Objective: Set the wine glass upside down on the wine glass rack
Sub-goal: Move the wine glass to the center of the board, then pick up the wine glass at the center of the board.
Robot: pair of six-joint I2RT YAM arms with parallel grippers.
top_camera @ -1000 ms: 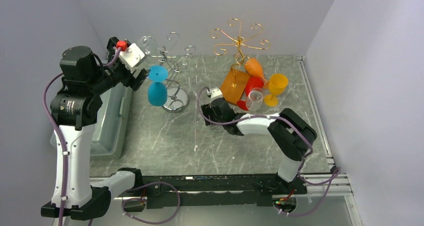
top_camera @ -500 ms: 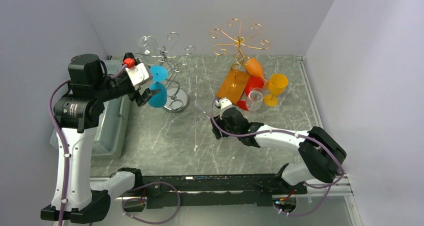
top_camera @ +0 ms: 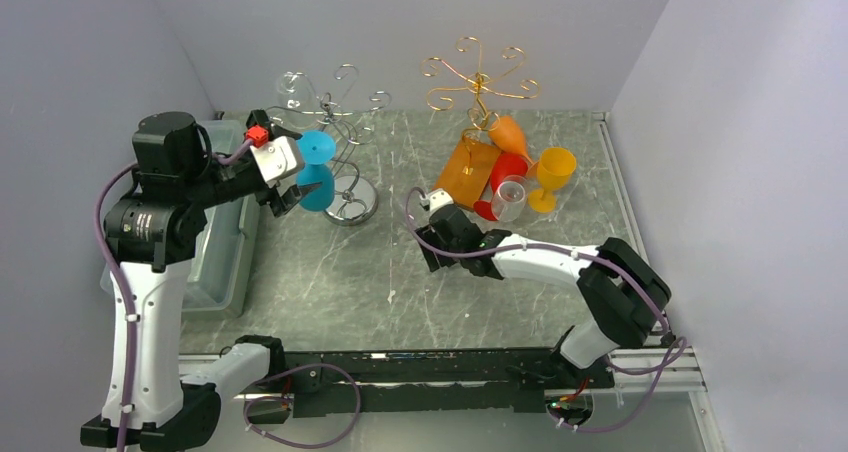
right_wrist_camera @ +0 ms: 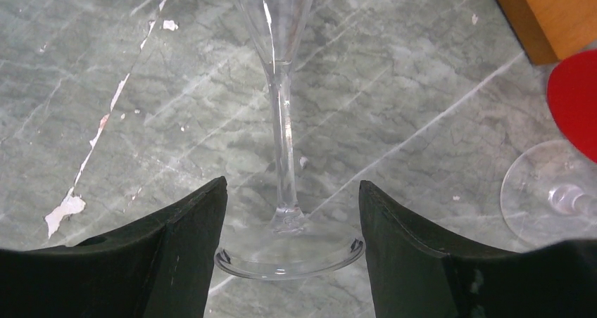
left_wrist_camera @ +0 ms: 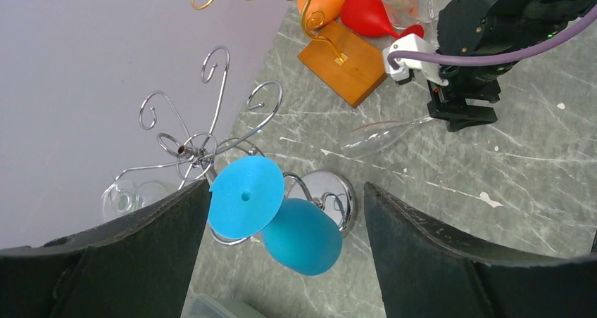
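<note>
Evidently the right gripper (right_wrist_camera: pixel 292 183) is spread wide but not empty, low over the tabletop (right_wrist_camera: pixel 105 65). Its fingers (right_wrist_camera: pixel 190 247) grip the foot of a clear glass (right_wrist_camera: pixel 281 121) — the bowl is cut off. The left gripper (left_wrist_camera: pixel 286 185), also wide but holding nothing, faces the blue glass (left_wrist_camera: pixel 299 235) — hung upside down on the silver rack (left_wrist_camera: pixel 190 149).
</note>
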